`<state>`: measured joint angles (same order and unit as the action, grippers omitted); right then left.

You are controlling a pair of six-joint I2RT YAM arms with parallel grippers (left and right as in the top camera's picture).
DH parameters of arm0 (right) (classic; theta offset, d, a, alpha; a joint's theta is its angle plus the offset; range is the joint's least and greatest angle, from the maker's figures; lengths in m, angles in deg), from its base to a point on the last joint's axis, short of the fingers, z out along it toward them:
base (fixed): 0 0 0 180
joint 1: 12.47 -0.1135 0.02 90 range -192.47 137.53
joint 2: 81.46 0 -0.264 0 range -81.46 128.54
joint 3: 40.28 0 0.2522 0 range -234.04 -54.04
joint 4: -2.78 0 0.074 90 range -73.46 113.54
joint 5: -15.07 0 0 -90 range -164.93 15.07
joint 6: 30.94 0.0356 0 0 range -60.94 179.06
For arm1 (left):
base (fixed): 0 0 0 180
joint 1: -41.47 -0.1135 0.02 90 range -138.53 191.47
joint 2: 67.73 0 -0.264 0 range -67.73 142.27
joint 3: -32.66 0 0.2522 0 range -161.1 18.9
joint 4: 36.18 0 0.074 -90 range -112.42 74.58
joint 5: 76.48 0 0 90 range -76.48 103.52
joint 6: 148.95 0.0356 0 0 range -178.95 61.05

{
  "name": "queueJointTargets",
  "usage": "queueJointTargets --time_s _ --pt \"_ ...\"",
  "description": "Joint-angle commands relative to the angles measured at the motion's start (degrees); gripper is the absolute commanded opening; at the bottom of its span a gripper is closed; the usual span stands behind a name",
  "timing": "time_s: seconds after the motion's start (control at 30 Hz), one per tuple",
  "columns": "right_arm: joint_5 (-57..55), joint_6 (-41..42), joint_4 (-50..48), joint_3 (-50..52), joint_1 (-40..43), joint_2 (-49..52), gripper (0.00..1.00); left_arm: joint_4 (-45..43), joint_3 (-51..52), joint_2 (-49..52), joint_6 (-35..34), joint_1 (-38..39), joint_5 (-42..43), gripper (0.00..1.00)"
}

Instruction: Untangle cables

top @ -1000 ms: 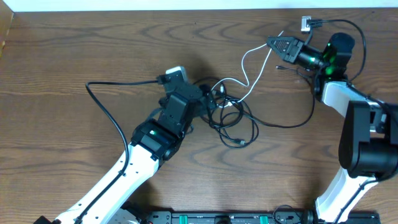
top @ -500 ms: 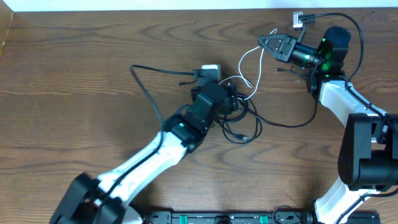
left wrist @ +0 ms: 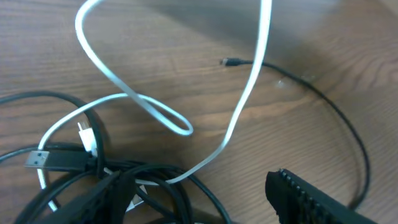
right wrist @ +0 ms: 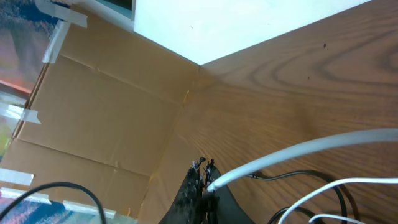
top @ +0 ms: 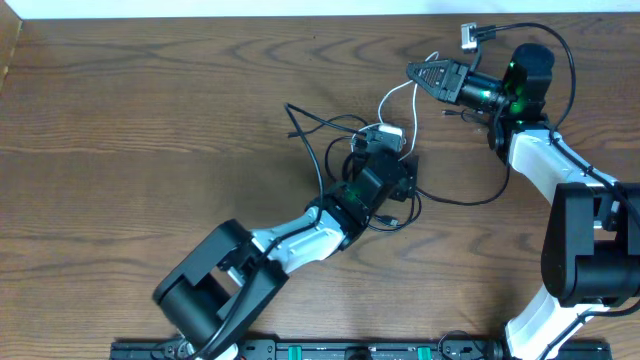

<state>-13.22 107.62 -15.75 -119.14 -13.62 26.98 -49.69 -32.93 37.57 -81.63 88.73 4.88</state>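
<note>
Swinging rightward, the left hand [top: 396, 165] now sits over the cables [left wrist: 250, 93].

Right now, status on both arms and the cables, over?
Right fingers shut on white cable. Left fingers open above black cables, holding nothing. Black and white looped together. Nothing else seen in the way.

From above, the black and white left arm [top: 330, 215] is covering the middle of the knot of thin black and white cables [top: 408, 212]. In the left wrist view, that knot and the dark ridged fingers [left wrist: 311, 199] of the left gripper [left wrist: 186, 186] are running off the bottom edge. In the right wrist view, the thin white cable [right wrist: 298, 154] is looking blurry up close.
</note>
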Motion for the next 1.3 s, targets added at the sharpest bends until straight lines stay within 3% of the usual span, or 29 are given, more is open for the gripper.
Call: queueJointTargets --time_s 0.0,0.27,0.37,0.9,0.97,1.07,1.17,1.2,1.27 --pt "0.57 -0.63 0.02 -0.92 -0.46 -0.98 0.01 -0.52 -0.04 1.88 1.68 -0.04 0.07 0.7" --pt "0.59 -0.63 0.39 -0.92 -0.46 -0.98 0.02 -0.55 -0.04 3.5 1.66 0.07 0.09 0.68" --pt "0.61 -0.63 0.44 -0.92 -0.46 -0.98 0.02 -1.36 -0.04 4.98 1.66 0.09 0.11 0.62" --pt "1.03 -1.05 2.14 -0.9 -1.11 -0.98 0.02 -14.53 -0.07 13.14 1.68 0.04 0.0 0.61" --pt "1.22 -1.07 2.16 -0.9 -1.38 -0.98 0.01 -16.55 -0.09 14.03 1.7 0.02 0.0 0.55" --pt "1.22 -1.07 2.47 -0.9 -1.64 -0.98 0.02 -17.14 -0.11 14.51 1.7 0.02 -0.98 0.3" --pt "1.22 -1.07 3.1 -0.9 -1.68 -0.98 0.01 -17.0 -0.11 14.49 3.04 0.02 -1.73 0.13" --pt "1.2 -1.14 3.45 -0.9 -1.68 -0.98 0.02 -17.03 -0.11 14.38 3.34 0.02 -1.73 0.08" --pt "1.22 -1.86 4.31 -0.9 -1.62 -0.98 0.02 -16.9 -0.09 13.68 4.09 0.02 -1.7 0.08"
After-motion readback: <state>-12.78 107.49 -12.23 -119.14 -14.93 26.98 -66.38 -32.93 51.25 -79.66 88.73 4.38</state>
